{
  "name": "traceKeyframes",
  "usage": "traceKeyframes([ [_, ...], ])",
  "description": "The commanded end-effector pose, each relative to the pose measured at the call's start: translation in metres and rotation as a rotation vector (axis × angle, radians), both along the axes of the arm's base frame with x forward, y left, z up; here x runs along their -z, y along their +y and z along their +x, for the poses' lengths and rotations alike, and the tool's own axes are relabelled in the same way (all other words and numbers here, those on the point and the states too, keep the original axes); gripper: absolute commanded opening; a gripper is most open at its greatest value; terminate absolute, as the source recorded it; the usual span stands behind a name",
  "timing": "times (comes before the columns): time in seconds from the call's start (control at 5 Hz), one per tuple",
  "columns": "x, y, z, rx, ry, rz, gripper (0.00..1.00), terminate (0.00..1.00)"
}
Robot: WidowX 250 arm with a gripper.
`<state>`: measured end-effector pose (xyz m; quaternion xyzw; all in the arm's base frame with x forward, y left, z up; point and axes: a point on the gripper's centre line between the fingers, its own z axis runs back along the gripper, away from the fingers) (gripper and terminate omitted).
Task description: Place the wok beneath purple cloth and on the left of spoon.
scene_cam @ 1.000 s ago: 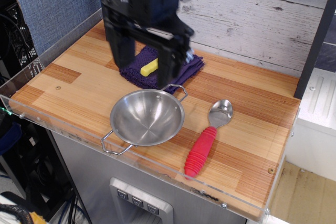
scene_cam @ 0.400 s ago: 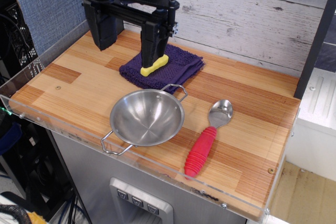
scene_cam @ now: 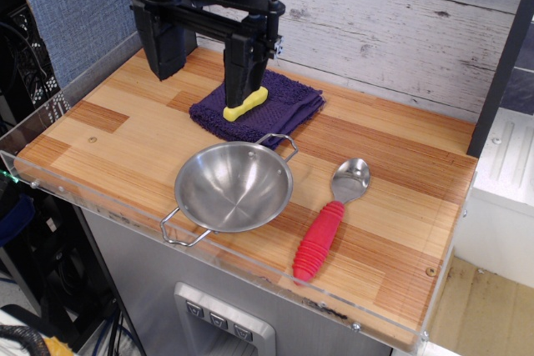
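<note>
You're looking at a lab-style test bench here, not a real kitchen. The wood-plank tabletop (scene_cam: 167, 135) has a clear acrylic lip (scene_cam: 125, 206) around its edge, and the weathered plank wall (scene_cam: 400, 22) along the top of the frame is clearly just a backdrop. Upper left there's a blue fabric partition (scene_cam: 79, 6), and at the far left you can see cables (scene_cam: 29, 81) and dark equipment.

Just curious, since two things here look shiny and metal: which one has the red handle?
The spoon, lying right of the wok. Its thick ribbed handle is red, with a shiny bowl at the far end. The wok has only two thin wire loop handles, plain metal.
</note>
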<state>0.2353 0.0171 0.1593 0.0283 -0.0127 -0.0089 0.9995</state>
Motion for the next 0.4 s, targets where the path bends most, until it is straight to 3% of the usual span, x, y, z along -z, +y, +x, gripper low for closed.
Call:
traceKeyframes([
  [0.0,-0.0067,0.0005,-0.0082,-0.003,-0.029,0.003,1.00,0.00],
  [0.2,-0.0067,0.0005,-0.0082,-0.003,-0.029,0.003,1.00,1.00],
])
